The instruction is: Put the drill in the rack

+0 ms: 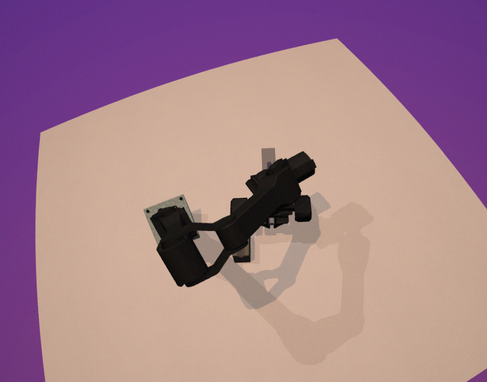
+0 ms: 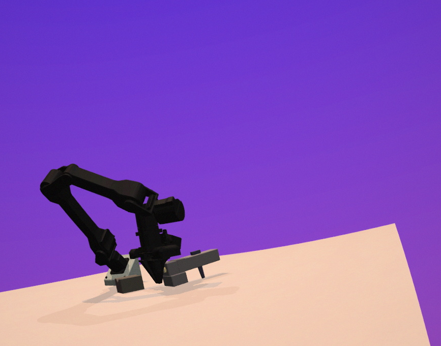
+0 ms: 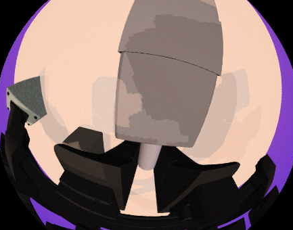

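Note:
The drill (image 3: 148, 158) is a short pale rod that sticks out of the near end of the long grey holder (image 1: 268, 153) (image 2: 207, 257) (image 3: 169, 84). The rest of it is hidden inside. My gripper (image 1: 272, 224) (image 2: 158, 282) (image 3: 148, 133) points down at the holder's mouth and is shut on the drill, one finger on each side. The key shows in the exterior view as a dark cap (image 2: 195, 252) on top of the holder and a dark pin (image 2: 201, 271) below it. The rack (image 1: 241, 251) (image 2: 130, 284) (image 3: 85, 138) is a low dark brown block, apart from the holder, nearer the arm's base.
A grey block (image 2: 175, 279) stands under the holder's near end. The arm's speckled grey base plate (image 1: 163, 202) (image 2: 133, 268) (image 3: 28, 95) is beyond the rack. The arm hides much of the holder in the top view. Arm shadows lie on the tan table (image 1: 112, 320) (image 2: 306, 290).

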Controlling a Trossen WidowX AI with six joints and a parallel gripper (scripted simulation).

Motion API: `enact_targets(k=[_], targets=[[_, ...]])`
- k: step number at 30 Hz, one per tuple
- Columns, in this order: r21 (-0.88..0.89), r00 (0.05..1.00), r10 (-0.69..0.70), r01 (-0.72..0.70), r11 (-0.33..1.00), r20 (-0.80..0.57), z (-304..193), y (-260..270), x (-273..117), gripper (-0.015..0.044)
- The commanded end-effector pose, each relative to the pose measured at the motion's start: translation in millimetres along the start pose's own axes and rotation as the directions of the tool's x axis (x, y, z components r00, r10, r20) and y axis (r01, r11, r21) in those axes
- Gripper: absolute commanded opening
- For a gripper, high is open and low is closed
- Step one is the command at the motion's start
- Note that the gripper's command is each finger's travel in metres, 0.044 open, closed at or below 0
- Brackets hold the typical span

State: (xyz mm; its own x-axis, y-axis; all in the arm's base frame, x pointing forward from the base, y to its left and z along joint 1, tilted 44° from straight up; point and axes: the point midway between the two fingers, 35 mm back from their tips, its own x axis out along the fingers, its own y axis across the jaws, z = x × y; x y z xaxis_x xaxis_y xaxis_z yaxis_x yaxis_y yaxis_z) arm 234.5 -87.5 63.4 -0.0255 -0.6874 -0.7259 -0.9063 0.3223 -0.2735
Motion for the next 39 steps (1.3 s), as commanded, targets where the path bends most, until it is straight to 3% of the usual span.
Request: enact_targets(k=[1, 38, 39], targets=[[0.006, 1.000, -0.006, 0.006, 1.000, 0.000, 0, -1, 0, 0.0000], [-0.006, 1.000, -0.003, 0.003, 1.000, -0.010, -47, 0, 1, 0.0000], [-0.003, 1.000, 0.001, -0.001, 1.000, -0.008, -40, -1, 2, 0.0026]])
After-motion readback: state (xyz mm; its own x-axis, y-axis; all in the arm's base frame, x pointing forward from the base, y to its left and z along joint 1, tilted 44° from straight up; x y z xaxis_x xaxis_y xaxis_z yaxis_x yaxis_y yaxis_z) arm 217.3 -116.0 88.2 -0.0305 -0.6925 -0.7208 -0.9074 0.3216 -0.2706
